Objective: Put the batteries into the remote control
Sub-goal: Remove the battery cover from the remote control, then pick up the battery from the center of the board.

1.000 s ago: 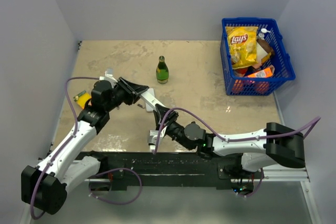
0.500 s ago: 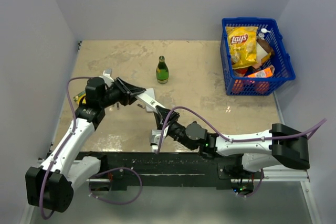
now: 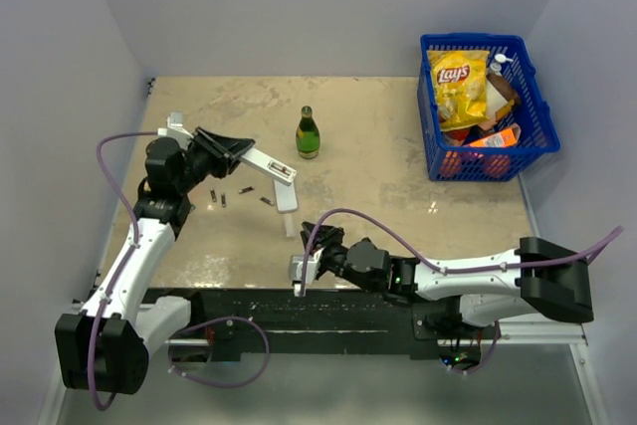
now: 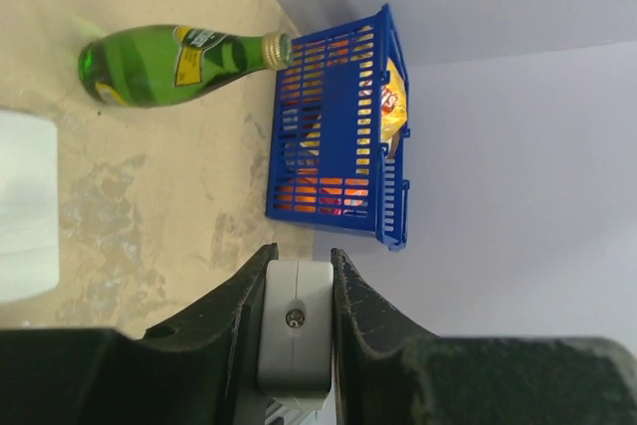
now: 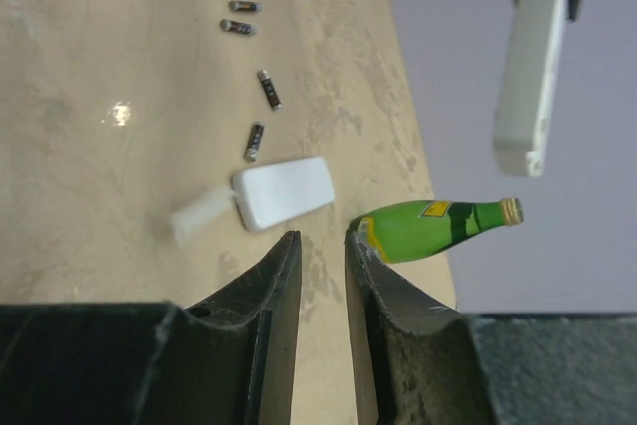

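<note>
Top view: left gripper (image 3: 242, 153) pinching remote (image 3: 269, 165) aloft. Four batteries (image 3: 245, 189) loose on table (image 3: 398, 146) beneath, cover (image 3: 288, 198) beside.
Left wrist: pads clamp remote end; bottle (image 4: 169, 67) and basket (image 4: 338, 136) beyond.
Right wrist: right gripper (image 5: 318, 246) narrowly parted, empty. Likely next: widen, straddle nearest battery crosswise, avoiding cover. Open table rightward; left wall close.

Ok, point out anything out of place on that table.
Four batteries lie scattered loose on the table, pointing different ways, beside a white piece lying on its own. The remote is off the table, clamped in the left gripper. Nothing looks spilled or broken.
</note>
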